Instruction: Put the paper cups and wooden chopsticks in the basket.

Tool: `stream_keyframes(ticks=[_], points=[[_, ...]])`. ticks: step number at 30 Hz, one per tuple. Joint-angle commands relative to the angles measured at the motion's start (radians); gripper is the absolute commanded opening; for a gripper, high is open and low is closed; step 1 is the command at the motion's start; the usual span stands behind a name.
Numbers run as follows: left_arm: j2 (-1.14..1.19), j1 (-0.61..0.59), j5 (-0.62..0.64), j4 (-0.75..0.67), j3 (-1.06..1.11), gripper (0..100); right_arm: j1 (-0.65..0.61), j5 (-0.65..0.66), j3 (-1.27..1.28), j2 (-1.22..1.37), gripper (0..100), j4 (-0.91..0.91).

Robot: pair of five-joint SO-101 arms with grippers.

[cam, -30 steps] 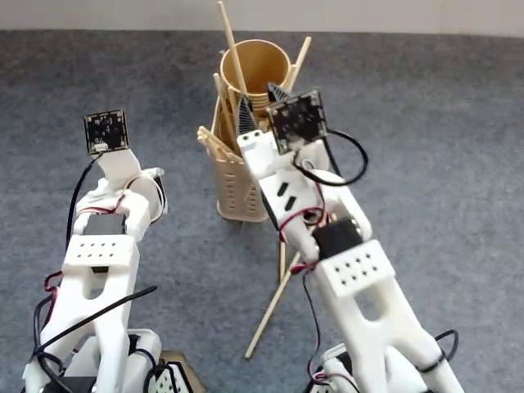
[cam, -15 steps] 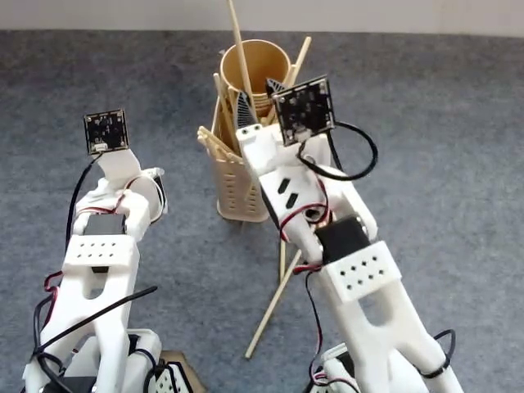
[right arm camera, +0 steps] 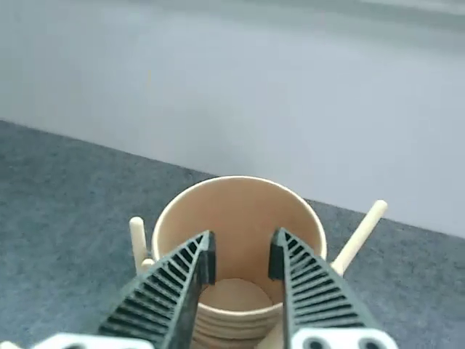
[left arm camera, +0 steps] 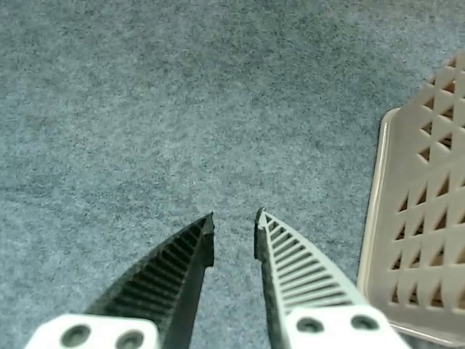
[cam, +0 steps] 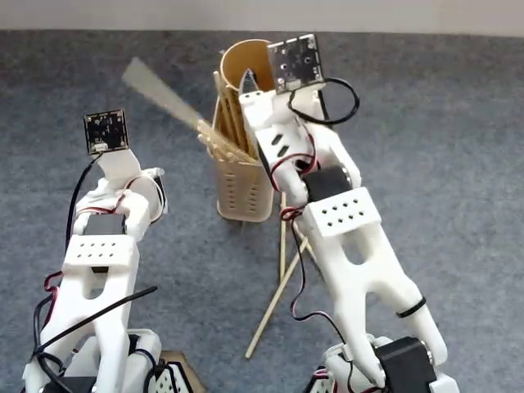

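Observation:
A tan perforated basket (cam: pixel 241 192) stands mid-table with a stack of paper cups (cam: pixel 237 59) and several wooden chopsticks (cam: pixel 225 139) in it. One chopstick (cam: pixel 160 92) is a blur, tipping out to the left over the basket's rim. Two more chopsticks (cam: pixel 278 278) lie crossed on the carpet in front of the basket. My right gripper (right arm camera: pixel 241 236) hangs open just above the top cup (right arm camera: pixel 236 218), nothing between its fingers; a chopstick end (right arm camera: pixel 360 234) pokes up beside the cup. My left gripper (left arm camera: pixel 234 222) is open above bare carpet, beside the basket (left arm camera: pixel 429 218).
Grey carpet (cam: pixel 434 123) covers the table, with a pale wall along the far edge. The right arm (cam: pixel 327 205) stretches over the basket's right side. The left arm (cam: pixel 106 213) stands left of the basket.
My right gripper moved farther back over the cups and the upright chopstick now swings down to the left. The left arm has not moved.

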Motion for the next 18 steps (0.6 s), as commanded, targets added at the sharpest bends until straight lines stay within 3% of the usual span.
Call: stream_keyframes(ticks=[1,5,9,12,18], points=[[-0.013,0.01,-0.002,-0.012,-0.008,11,-0.035,-0.008,-0.087,-0.045,13.5,0.036],[-0.013,0.01,-0.002,-0.012,-0.008,11,-0.077,-0.003,-0.087,-0.127,13.5,0.068],[-0.013,0.01,-0.002,-0.012,-0.008,11,-0.163,0.002,-0.084,-0.246,13.5,0.315],[-0.013,0.01,-0.002,-0.012,-0.008,11,-0.216,0.011,-0.082,-0.302,13.5,0.401],[-0.013,-0.045,-0.061,-0.009,-0.045,11,-0.298,0.178,-0.082,-0.317,13.8,0.478]])
